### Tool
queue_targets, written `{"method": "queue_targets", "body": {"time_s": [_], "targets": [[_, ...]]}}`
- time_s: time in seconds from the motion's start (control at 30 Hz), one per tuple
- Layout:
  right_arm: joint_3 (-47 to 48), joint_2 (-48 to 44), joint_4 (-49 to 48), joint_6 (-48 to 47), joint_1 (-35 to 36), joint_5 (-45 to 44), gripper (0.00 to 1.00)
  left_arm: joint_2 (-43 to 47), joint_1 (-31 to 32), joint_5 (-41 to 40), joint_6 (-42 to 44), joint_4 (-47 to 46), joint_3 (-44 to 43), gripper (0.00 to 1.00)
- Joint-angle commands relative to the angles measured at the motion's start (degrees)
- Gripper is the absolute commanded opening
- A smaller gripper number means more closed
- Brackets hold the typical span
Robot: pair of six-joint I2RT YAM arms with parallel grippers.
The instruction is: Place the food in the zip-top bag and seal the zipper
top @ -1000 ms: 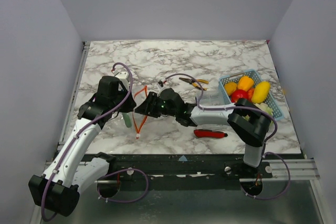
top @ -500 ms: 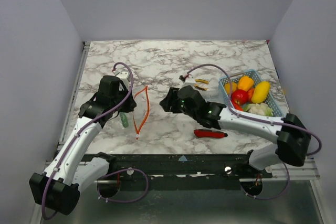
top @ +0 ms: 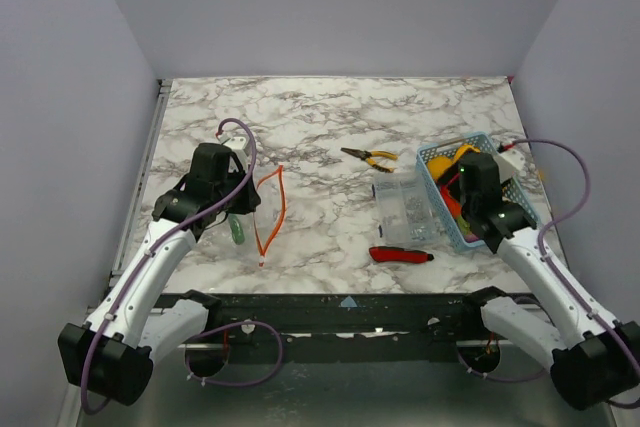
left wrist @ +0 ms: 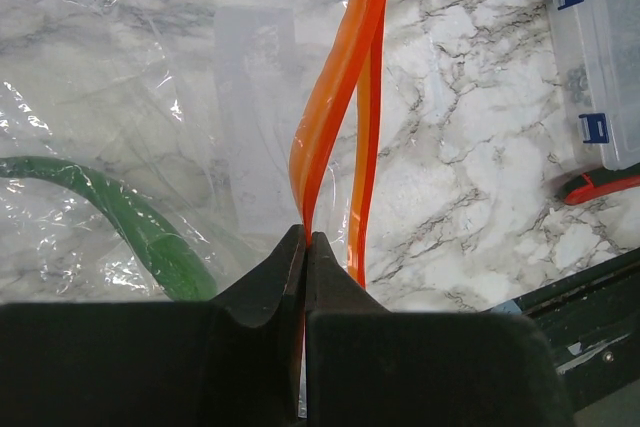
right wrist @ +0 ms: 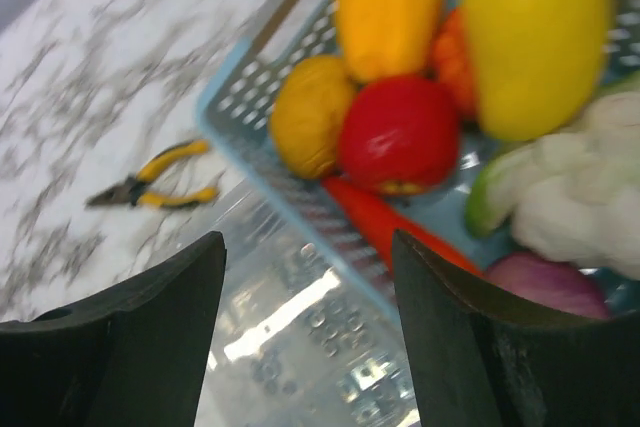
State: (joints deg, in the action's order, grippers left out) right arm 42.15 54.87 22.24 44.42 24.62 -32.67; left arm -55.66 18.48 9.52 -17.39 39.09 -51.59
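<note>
Left wrist: left end effector (left wrist: 305,245) clamps smooth orange zipper (left wrist: 336,97); right wrist: right end effector (right wrist: 306,243) gapes empty.

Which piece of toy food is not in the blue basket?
The long curved green piece, showing through the crinkly transparent plastic bag; the others lie in the light blue mesh basket.

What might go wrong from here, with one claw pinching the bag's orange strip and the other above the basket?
1. The left claw seems to pinch just one lip of the zipper, and the bag gapes only narrowly. A bulky piece may snag there or tug the strip free.
2. The food sits tightly packed in the basket. The open right claw, closing on the tomato, may catch a neighbour or the mesh rim.
</note>
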Motion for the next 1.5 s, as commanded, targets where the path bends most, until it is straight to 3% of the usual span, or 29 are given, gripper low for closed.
{"method": "queue_targets", "body": {"time_s": [0.0, 0.07, 0.2, 0.4, 0.57, 0.83, 1.17, 1.47], "targets": [[-2.67, -3.37, 4.84, 0.62, -13.74, 1.96, 0.71, -0.12, -0.2, 0.77, 0.16, -0.34, -0.05, 0.0], [-2.78, -3.12, 4.42, -0.05, -17.84, 1.73, 0.76, -0.05, -0.2, 0.88, 0.17, -0.33, 0.01, 0.0], [-1.01, 1.09, 2.7, -0.03, -23.3, 0.32, 0.99, -0.09, -0.2, 1.19, 0.16, -0.47, -0.03, 0.0], [5.82, 12.11, -0.97, -1.41, -24.27, -1.67, 1.0, 0.11, -0.2, 1.49, 0.16, -0.42, 0.08, 0.0], [11.12, 21.06, -2.01, -8.38, -24.27, -6.52, 1.0, 0.2, -0.2, 1.81, 0.16, -0.51, 0.18, 0.0], [11.81, 28.18, -3.99, -13.95, -24.27, -13.9, 0.99, 0.2, -0.2, 2.25, 0.16, -0.54, 0.18, 0.0], [15.23, 35.02, -3.39, -15.63, -24.27, -15.1, 0.84, -0.09, -0.18, 2.11, 0.16, -0.57, 0.17, 0.0], [14.86, 31.31, -3.05, -16.3, -24.27, -12.12, 0.4, 0.02, -0.19, 2.16, 0.16, -0.51, 0.13, 0.0]]}}
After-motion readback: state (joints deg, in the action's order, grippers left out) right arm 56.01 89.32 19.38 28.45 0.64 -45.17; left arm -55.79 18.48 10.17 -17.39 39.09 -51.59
